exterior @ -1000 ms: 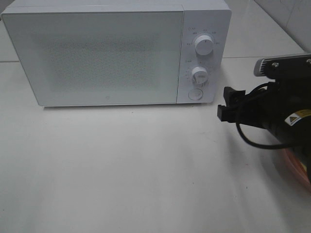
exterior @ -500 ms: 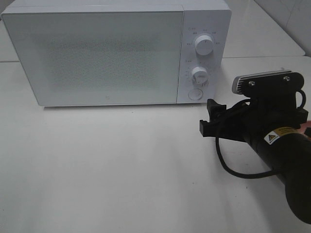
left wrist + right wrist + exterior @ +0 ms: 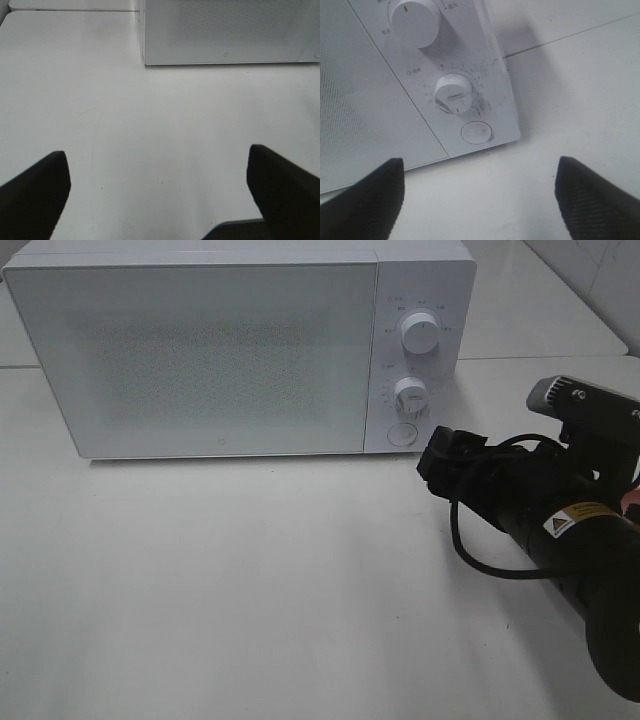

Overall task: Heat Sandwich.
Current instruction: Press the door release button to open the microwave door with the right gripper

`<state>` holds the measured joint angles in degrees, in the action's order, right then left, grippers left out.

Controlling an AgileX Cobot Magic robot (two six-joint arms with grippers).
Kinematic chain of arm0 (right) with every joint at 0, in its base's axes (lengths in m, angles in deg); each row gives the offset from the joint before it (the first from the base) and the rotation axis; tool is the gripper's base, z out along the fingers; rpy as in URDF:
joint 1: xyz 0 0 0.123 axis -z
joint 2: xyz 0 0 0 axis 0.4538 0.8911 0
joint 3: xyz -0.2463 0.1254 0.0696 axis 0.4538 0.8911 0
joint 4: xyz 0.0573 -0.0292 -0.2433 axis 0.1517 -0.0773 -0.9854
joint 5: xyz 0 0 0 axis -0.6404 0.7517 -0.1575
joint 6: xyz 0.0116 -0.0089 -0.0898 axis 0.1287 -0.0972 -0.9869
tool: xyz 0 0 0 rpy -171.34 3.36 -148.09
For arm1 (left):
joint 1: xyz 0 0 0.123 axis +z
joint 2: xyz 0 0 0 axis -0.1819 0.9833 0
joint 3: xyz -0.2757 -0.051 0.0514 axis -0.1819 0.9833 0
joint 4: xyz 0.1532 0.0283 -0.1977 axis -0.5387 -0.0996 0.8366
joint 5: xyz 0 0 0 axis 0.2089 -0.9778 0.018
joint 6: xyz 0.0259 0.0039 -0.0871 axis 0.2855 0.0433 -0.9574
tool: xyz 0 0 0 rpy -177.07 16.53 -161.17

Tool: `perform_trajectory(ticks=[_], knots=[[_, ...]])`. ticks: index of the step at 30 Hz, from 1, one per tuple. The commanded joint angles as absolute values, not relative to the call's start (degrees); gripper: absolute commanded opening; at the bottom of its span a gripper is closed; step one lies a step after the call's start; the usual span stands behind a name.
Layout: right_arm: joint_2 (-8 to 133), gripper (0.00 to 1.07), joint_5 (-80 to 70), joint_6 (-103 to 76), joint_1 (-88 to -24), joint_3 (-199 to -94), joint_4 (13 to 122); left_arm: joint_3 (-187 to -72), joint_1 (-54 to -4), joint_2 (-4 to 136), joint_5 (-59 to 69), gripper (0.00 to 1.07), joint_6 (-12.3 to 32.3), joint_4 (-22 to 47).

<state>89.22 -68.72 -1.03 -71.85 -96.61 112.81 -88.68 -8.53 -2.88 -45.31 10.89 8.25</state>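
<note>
Poised near the round button low on the microwave panel, right of frame centre, right fingers spread, empty: likely to pop the door. Over the bench, left fingers parted, empty. Sandwich nowhere in view.

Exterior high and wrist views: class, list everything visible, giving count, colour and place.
microwave: one, white, back of table, door shut
upper knob and lower knob: two, white, microwave's right panel
round button: one, white, below lower knob
table: one, white, under everything
cable: one, black, looped beside right arm
left hand: one, black, open, over table
right hand: one, black, open, near round button
</note>
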Motion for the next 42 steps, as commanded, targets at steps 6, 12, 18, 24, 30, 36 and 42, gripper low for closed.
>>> perform_trajectory(ticks=[6,12,18,24,30,36,42], knots=[[88.99,0.65,-69.58,14.21,-72.02,-96.55,113.38,-88.68,-8.47,-4.14,-45.14,0.88,10.6,8.6],[88.99,0.44,-68.61,36.21,-72.02,-96.55,113.38,-88.68,-8.47,-4.14,-45.14,0.88,10.6,8.6],[88.99,0.24,-67.46,48.19,-72.02,-96.55,113.38,-88.68,-8.47,-4.14,-45.14,0.88,10.6,8.6],[88.99,0.0,-65.91,60.28,-72.02,-96.55,113.38,-88.68,-8.47,-4.14,-45.14,0.88,10.6,8.6],[88.99,0.0,-65.57,61.6,-71.85,-96.61,113.38,-88.68,-8.47,-4.14,-45.14,0.88,10.6,8.6],[90.25,0.0,-64.77,61.65,-71.85,-98.21,113.73,-88.68,-8.47,-4.14,-45.14,0.88,10.6,8.6],[94.61,0.0,-63.39,63.09,-69.9,-101.53,110.57,-88.68,-8.47,-4.14,-45.14,0.88,10.6,8.6]])
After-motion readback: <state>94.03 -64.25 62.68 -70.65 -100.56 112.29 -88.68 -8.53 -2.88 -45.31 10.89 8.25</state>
